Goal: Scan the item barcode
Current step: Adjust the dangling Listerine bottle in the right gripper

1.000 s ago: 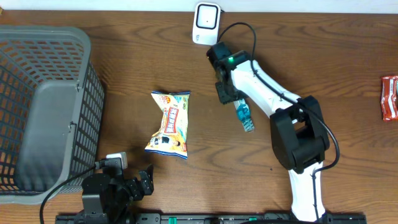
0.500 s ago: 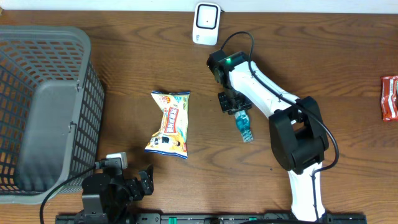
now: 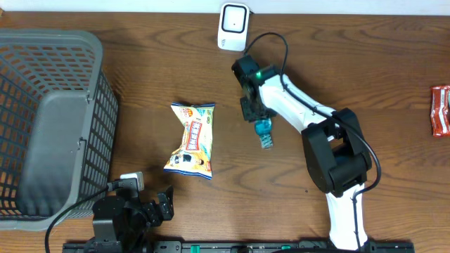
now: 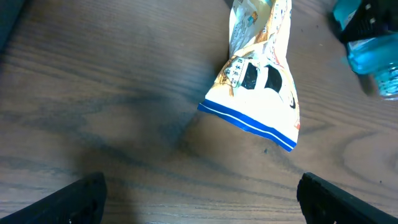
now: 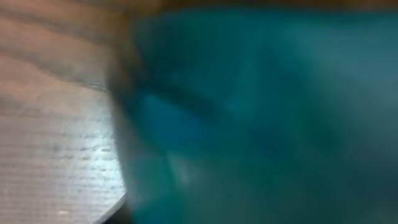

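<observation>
Blue bottle (image 3: 264, 133) is clamped in my right gripper (image 3: 254, 112), left gripper (image 4: 202, 199) idling wide open, but it's not at the scanner (image 3: 232, 26) yet.

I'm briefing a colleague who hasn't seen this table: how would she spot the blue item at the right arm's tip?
Follow the white right arm from the near edge of the wooden table toward the white scanner. At its tip the right gripper grips a small blue bottle in its jaws. Nothing else is clear blue; the snack bag beside it is flat and yellow.
</observation>
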